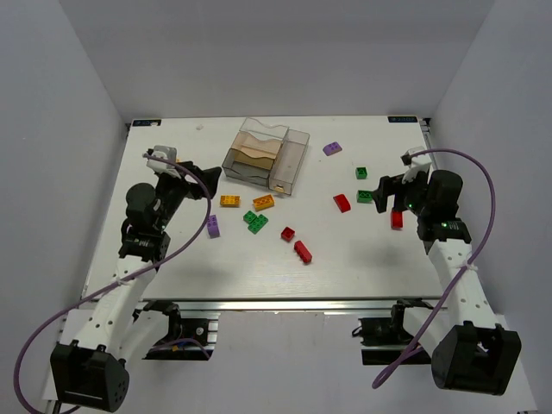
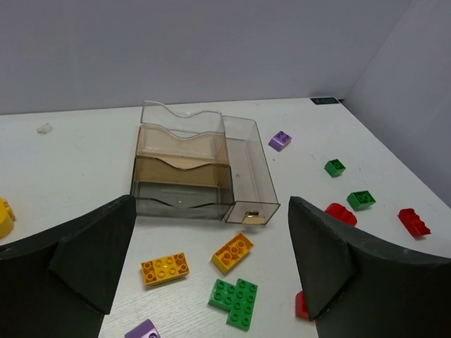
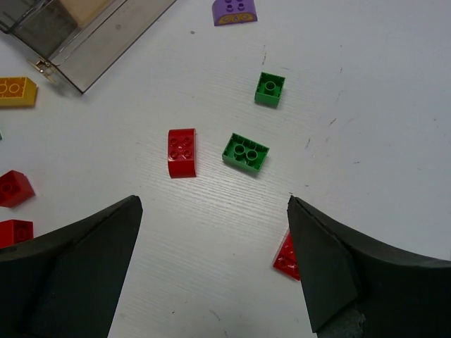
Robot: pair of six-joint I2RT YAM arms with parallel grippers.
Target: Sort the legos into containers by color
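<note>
Sorting looks not yet begun: the legos [image 1: 255, 222] lie scattered over the bench [image 1: 345, 267], none visible inside the clear divided box [image 1: 297, 164] at its far side. The left tool [image 2: 211, 260] and right tool [image 3: 211, 253] hang fingers apart, empty — seemingly every brick is left to place.

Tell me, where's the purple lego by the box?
In the top view, the purple lego sits just right of the clear box, beyond the small green lego.
</note>
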